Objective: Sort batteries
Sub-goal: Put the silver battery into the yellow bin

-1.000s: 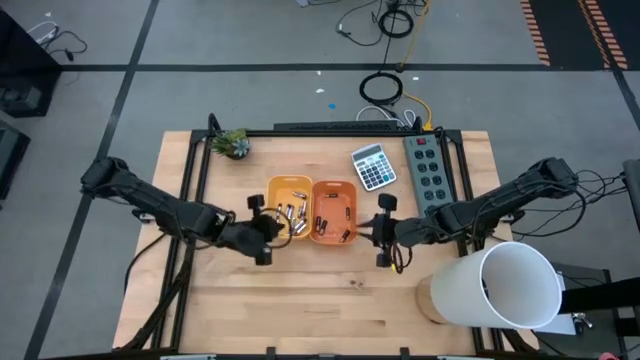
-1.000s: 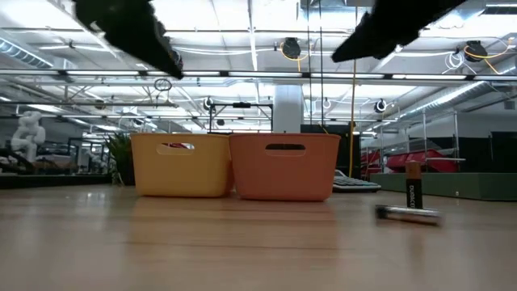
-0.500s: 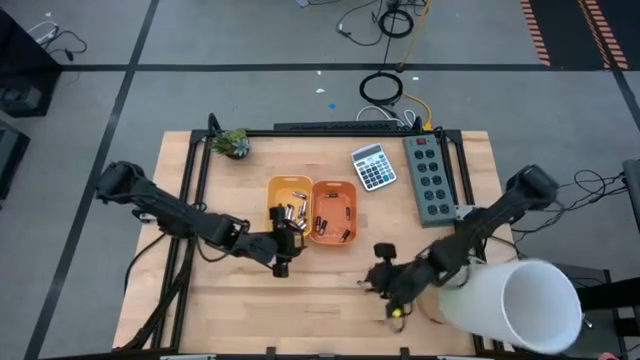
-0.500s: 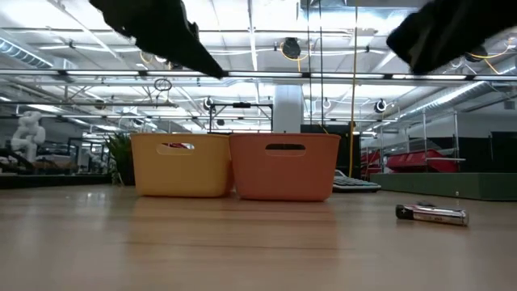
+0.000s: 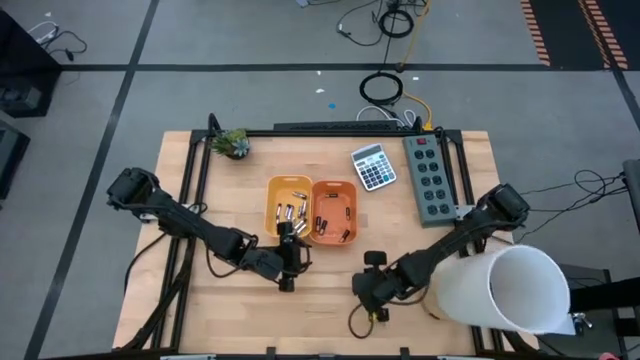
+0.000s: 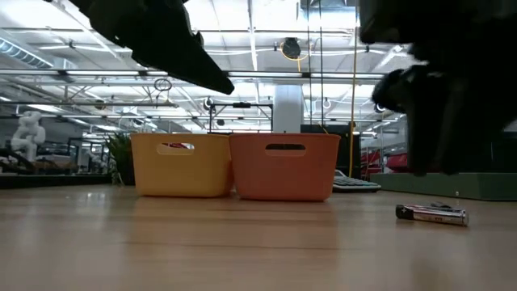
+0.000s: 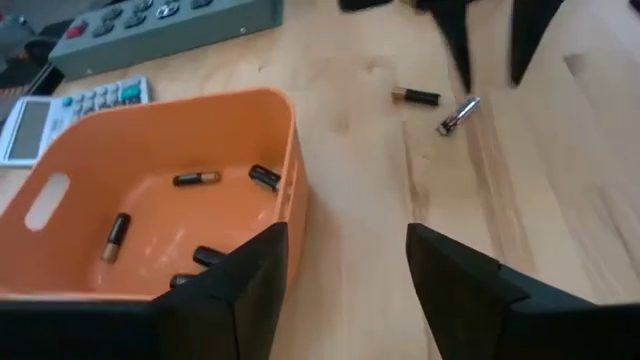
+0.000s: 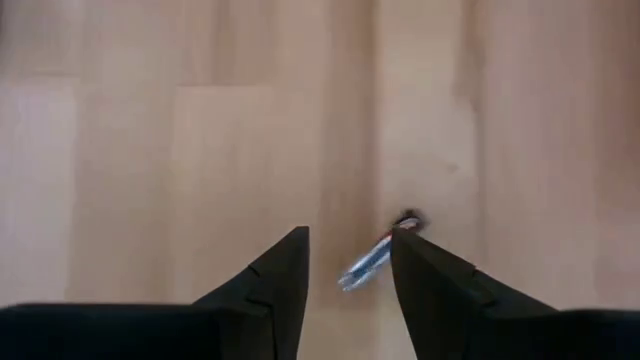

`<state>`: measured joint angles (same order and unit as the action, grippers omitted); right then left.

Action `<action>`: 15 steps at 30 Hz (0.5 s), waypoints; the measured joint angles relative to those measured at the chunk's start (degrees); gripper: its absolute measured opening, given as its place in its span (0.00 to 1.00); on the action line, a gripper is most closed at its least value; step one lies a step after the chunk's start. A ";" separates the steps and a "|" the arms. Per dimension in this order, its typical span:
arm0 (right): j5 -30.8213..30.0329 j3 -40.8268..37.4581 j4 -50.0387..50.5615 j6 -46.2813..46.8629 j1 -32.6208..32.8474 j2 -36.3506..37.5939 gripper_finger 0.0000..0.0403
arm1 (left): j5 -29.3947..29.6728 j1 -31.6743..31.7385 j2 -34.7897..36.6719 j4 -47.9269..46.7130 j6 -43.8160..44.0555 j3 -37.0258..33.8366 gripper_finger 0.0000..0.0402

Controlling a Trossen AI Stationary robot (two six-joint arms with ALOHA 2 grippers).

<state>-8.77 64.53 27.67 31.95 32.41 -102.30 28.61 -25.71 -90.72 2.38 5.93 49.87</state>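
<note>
Above loose battery [image 8: 366, 262]: right tool [image 8: 347, 268], fingers apart.

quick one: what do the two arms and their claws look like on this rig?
Both arms are dark, near-black jointed links with bulky rounded joints. The left claw and right claw each have two matte black fingers, broad at the base and tapering to blunt tips. A yellow spot, maybe a cable, shows by the right claw. No markings visible.

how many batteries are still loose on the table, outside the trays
2: a dark battery and a silvery battery, lying close together on the bare wood beyond the orange tray. Others may be hidden under the arms.
</note>
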 joint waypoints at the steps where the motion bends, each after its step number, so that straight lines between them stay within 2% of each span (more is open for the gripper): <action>1: 0.09 0.16 0.58 -0.09 -0.41 -0.19 0.33 | 0.13 -0.16 -0.09 -0.10 0.86 0.00 0.53; 15: 1.70 0.87 3.10 -3.82 -4.15 -0.85 0.33 | 0.58 -1.31 -0.07 -1.57 5.52 0.00 0.53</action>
<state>-7.07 65.41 30.76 28.14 28.26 -103.16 29.19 -27.03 -90.78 0.81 11.46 49.87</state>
